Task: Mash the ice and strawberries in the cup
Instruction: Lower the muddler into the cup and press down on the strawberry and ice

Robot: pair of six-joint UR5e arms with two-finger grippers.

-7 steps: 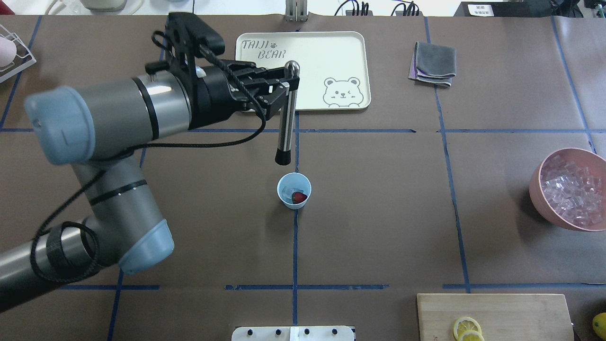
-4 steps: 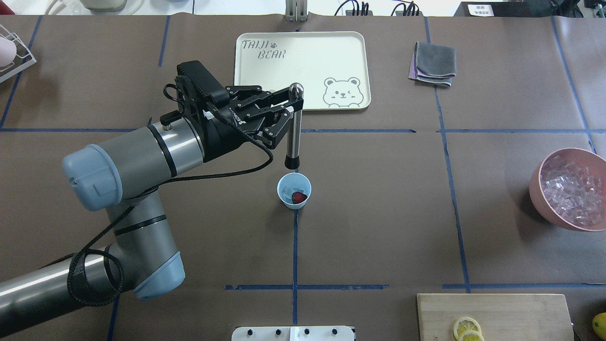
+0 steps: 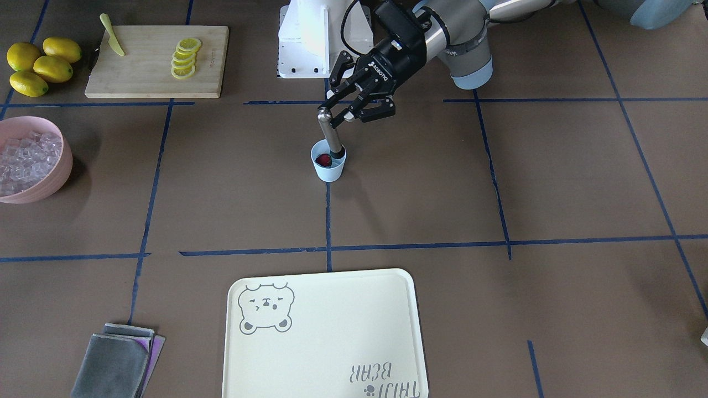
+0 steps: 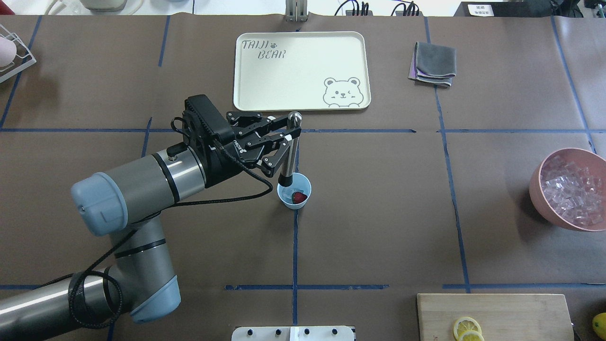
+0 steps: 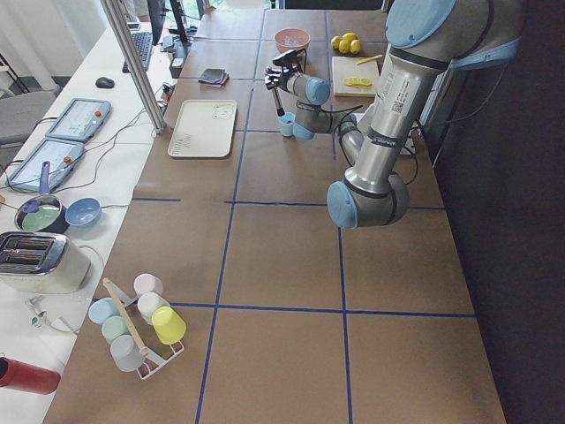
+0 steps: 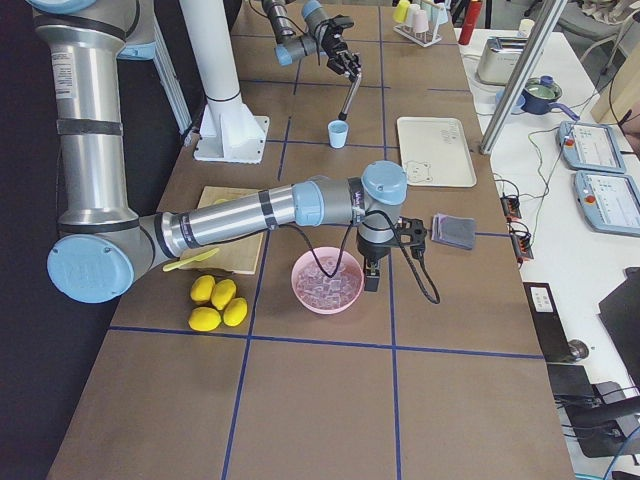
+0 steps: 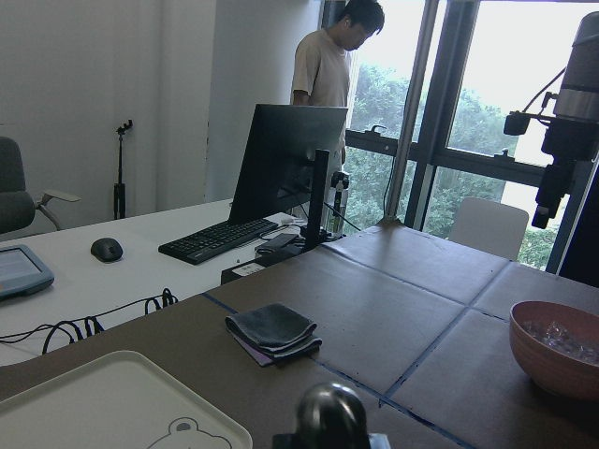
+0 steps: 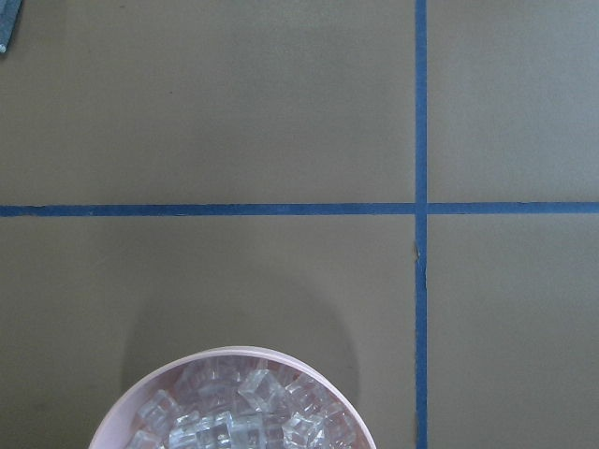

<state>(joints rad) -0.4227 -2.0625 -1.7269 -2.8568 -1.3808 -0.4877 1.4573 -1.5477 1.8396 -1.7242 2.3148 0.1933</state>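
One muddler (image 4: 289, 156) clamped in left gripper (image 4: 285, 129) | tip at cup (image 4: 307, 185) rim, beside strawberry (image 4: 298, 197) | right gripper (image 6: 371, 284) by bowl (image 6: 300, 290): empty, open or closed unreadable

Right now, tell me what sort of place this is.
Probably a robotics lab staged as a drinks counter: a tape-gridded table, a desk with monitor and keyboard alongside, an arm holding a muddler to a cup, and a board of lemon slices.

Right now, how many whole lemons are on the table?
4. All sit in one cluster just off the end of the wooden cutting board: first lemon, second lemon, third lemon, fourth lemon. None appears hidden.
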